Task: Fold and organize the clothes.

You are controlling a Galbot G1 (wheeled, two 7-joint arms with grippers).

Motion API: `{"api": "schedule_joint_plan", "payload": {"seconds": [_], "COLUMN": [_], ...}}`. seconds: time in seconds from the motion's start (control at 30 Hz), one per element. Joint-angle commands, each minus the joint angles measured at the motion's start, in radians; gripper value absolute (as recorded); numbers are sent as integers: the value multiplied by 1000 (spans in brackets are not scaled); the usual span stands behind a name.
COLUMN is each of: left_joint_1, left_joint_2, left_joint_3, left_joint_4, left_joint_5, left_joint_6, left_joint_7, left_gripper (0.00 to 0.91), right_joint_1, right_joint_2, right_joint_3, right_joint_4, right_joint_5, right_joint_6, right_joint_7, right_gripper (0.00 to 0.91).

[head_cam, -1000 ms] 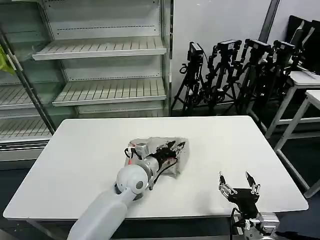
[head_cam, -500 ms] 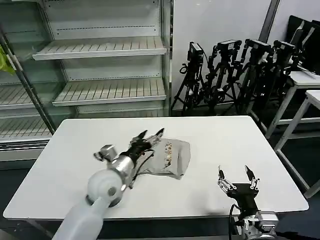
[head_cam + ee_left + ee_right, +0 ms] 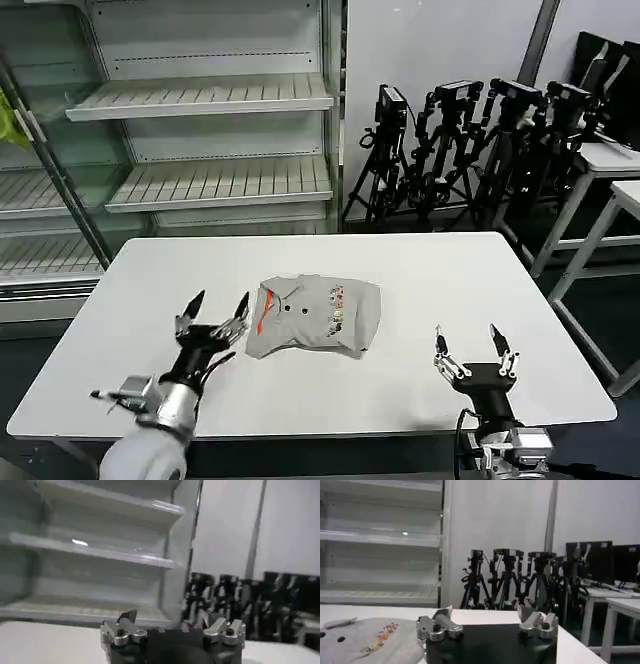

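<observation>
While the head view shows both the left gripper (image 3: pixel 213 308) and right gripper (image 3: pixel 469 343) spread wide beside the folded shirt (image 3: pixel 313 317) on the desk (image 3: pixel 450 280), the right wrist view catches its chest print (image 3: pixel 379 636).

We note one light grey shirt (image 3: pixel 314 317), folded into a compact rectangle, flat near the middle of the white counter (image 3: pixel 450 280). Collar, orange-red trim, dark buttons face up; small multicoloured print beside them.
</observation>
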Motion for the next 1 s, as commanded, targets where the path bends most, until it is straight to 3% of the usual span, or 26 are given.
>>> {"api": "schedule_joint_plan", "payload": {"seconds": [0.03, 1.0], "left_joint_1": [213, 278], "left_joint_2": [-48, -82], "left_joint_3": [-110, -93], "left_joint_4": [-94, -171], "left_joint_5": [207, 227], "left_joint_6": [-73, -76], "left_joint_7": [33, 37], "left_gripper": [907, 907], "right_joint_1": [-1, -17], "right_joint_2": [1, 7], "right_joint_3": [-12, -29], "right_joint_4": [-9, 19], "right_joint_5": [-37, -81], "right_joint_6": [36, 22], "right_joint_7": [-8, -7], "right_gripper": [907, 907]}}
